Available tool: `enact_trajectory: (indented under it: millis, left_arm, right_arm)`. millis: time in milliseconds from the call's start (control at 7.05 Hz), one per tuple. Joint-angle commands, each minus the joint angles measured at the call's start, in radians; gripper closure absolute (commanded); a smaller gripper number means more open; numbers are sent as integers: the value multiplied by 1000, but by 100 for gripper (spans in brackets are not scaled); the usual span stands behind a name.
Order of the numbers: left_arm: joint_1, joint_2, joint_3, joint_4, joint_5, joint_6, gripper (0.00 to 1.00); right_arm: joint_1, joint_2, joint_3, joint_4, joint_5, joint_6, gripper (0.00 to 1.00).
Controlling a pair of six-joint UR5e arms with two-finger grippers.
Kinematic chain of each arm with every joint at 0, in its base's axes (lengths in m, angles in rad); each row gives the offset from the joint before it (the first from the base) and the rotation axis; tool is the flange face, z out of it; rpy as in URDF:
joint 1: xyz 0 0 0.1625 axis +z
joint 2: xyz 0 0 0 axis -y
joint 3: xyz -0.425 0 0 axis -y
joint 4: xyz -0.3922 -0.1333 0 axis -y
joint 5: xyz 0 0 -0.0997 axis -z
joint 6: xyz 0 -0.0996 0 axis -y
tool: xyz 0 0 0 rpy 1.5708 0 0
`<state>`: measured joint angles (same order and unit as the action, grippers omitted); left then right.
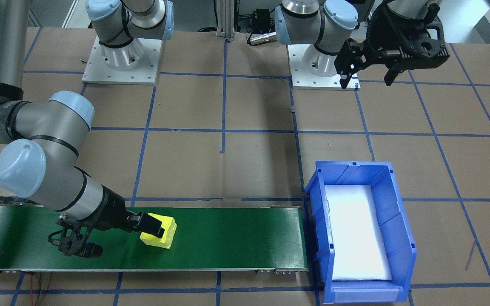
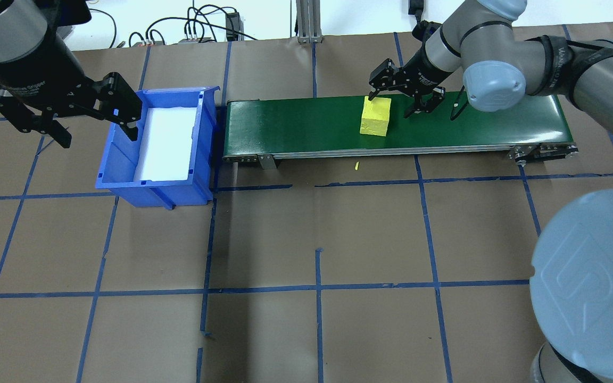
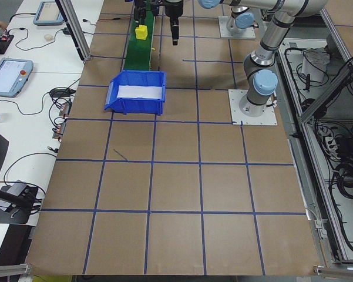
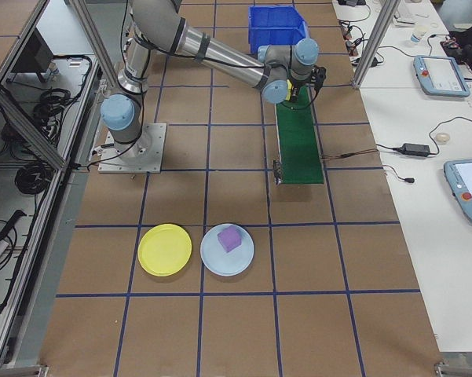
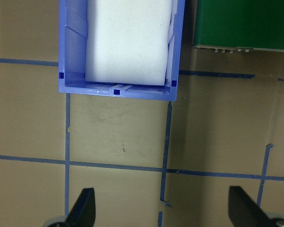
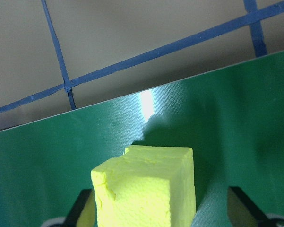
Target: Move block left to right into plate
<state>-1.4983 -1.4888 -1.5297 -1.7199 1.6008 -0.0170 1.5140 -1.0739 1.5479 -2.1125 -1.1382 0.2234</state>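
While white padding lines the blue bin [image 1: 400, 221], both end effectors gape open

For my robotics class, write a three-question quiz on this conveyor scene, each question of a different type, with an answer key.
1. Multiple choice: What does the yellow block rest on? A) the green conveyor belt B) the blue bin C) a plate
2. True or false: The left gripper is shut on the yellow block.
3. Short answer: In the exterior right view, what lies on the light blue plate?

Key:
1. A
2. False: it hangs open beside the blue bin, holding nothing. The right gripper is open at the block.
3. A purple block.
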Motion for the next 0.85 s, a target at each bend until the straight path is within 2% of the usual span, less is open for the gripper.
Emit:
enact_trajectory:
  millis: [0, 284, 426, 568, 710]
  left_arm:
    - [-5, 4, -10, 2, 1, 2, 0]
    - [-7, 4, -12, 0, 1, 2, 0]
    - [-8, 4, -12, 0, 1, 2, 0]
    - [-8, 4, -13, 0, -1, 2, 0]
    - [-8, 4, -13, 0, -5, 2, 0]
  right_arm:
    - [0, 2, 3, -3, 0, -1, 0]
    - [0, 9, 23, -13, -14, -7, 0]
    - [0, 11, 47, -26, -59, -62, 15]
    - [-2, 11, 72, -30, -146, -181, 39]
    - [-2, -3, 64, -30, -194, -285, 45]
